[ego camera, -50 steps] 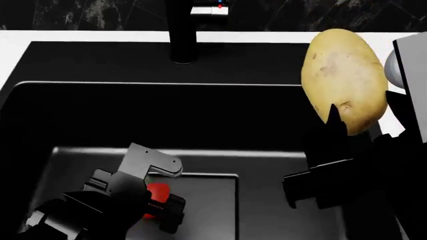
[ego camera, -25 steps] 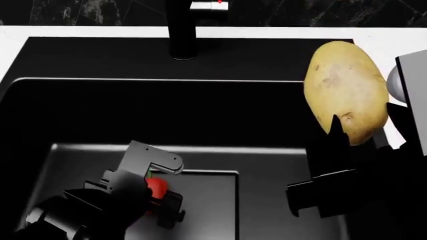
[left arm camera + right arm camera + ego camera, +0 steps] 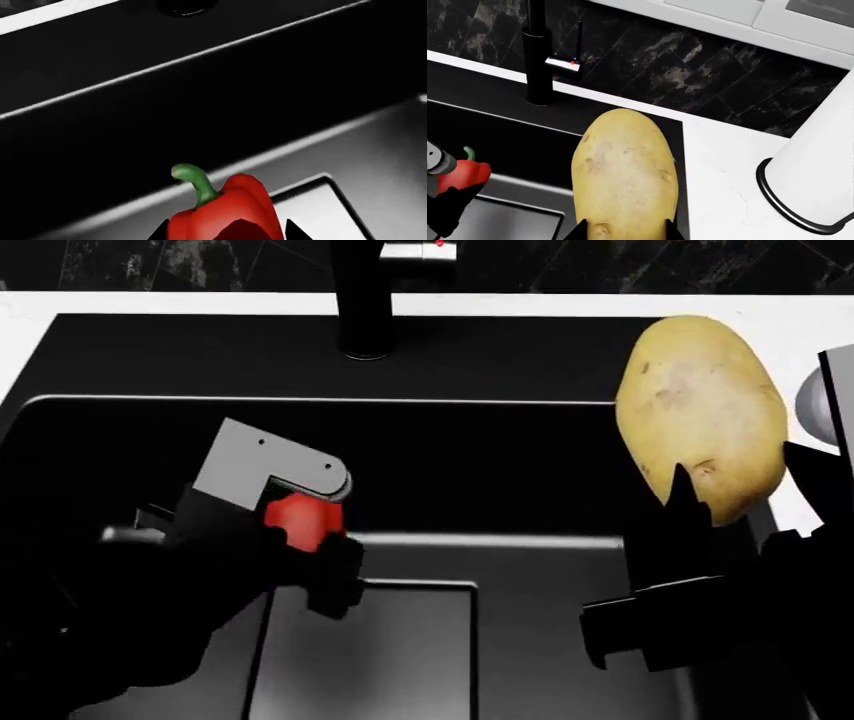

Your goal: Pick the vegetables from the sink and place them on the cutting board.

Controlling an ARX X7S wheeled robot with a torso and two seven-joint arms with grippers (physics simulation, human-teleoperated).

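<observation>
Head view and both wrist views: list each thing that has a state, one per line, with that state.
Red bell pepper: held in the left gripper, off the sink floor, stem up.
Potato: held in the right gripper, raised above the sink's right edge.
Left gripper: shut on the pepper.
Right gripper: shut on the potato.
Sink: nothing seen on its floor.
Faucet: no water running.
Cutting board: not in view.
</observation>
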